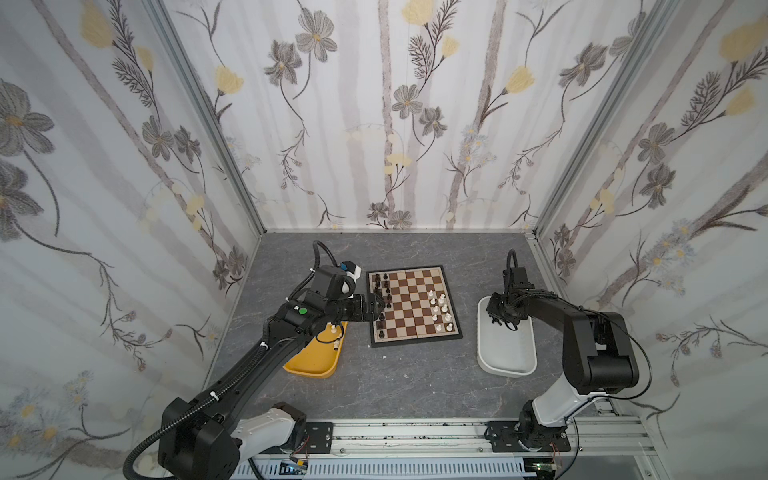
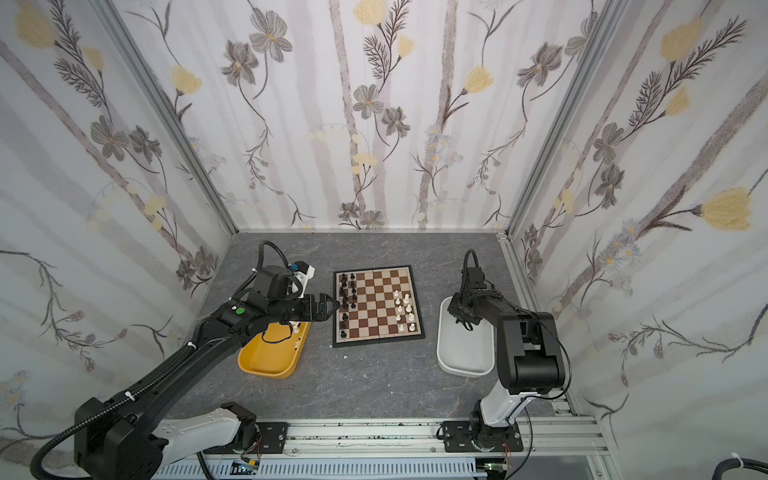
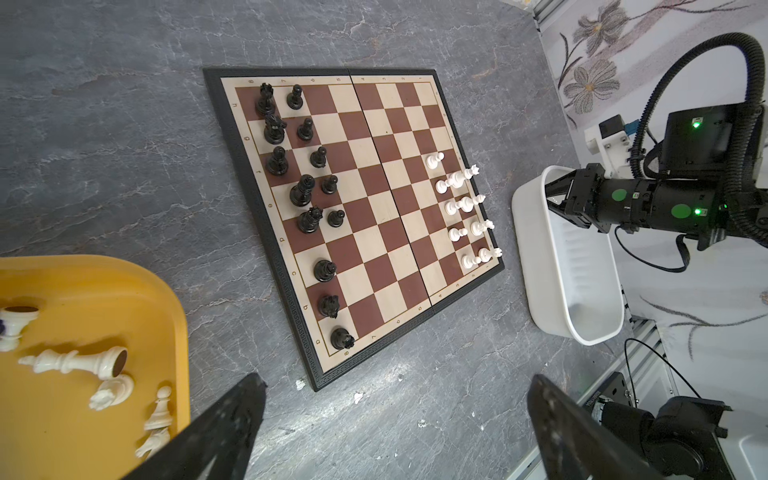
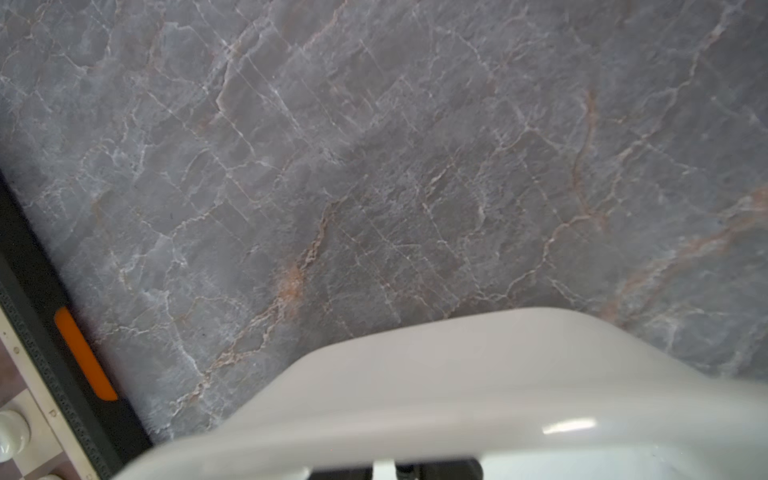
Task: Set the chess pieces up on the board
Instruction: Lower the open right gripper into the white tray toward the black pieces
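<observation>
While the left gripper [image 3: 397, 380] hangs spread wide at the left edge of the board [image 1: 415, 307], near the black chess pieces [image 3: 305, 191], it should lift clear without brushing them; whether the right gripper [image 1: 500, 320], inside the white tub [image 1: 484, 353], is closed I cannot tell.

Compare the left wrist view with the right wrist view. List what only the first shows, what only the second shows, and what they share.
Only the left wrist view: the black chess pieces standing on the board, the yellow tub holding toppled white pieces, and the left gripper with its fingers spread open.
Only the right wrist view: an orange strip on the board's black rim.
Both: the board's edge, standing white pieces on it, the white tub and the grey table.
</observation>
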You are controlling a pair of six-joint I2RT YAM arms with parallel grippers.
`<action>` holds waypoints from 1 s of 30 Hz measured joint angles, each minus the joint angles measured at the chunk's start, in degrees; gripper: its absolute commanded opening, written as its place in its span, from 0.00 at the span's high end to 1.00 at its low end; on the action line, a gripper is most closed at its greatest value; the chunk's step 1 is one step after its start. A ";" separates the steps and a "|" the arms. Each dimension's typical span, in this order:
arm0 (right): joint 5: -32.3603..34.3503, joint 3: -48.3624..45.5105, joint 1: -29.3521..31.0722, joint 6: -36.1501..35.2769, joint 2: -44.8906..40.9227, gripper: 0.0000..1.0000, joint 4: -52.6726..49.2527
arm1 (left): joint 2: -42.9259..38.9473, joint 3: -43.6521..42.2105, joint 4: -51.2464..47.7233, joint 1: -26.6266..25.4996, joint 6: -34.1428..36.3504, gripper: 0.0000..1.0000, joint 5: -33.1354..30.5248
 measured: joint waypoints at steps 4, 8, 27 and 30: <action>0.04 -0.70 0.28 -0.02 -0.09 0.71 0.22 | 0.13 0.00 0.00 0.00 0.00 0.00 -0.04; 0.26 -0.74 0.85 -0.48 0.00 0.71 0.17 | 0.22 -0.02 0.02 0.00 0.00 0.00 -0.46; 1.55 0.94 2.51 -1.55 1.49 0.85 -0.76 | -0.44 -0.20 0.09 0.04 0.02 0.00 -1.46; 1.53 1.40 2.64 -1.57 1.49 0.86 -0.83 | -0.35 -0.20 0.09 0.04 0.02 0.00 -1.46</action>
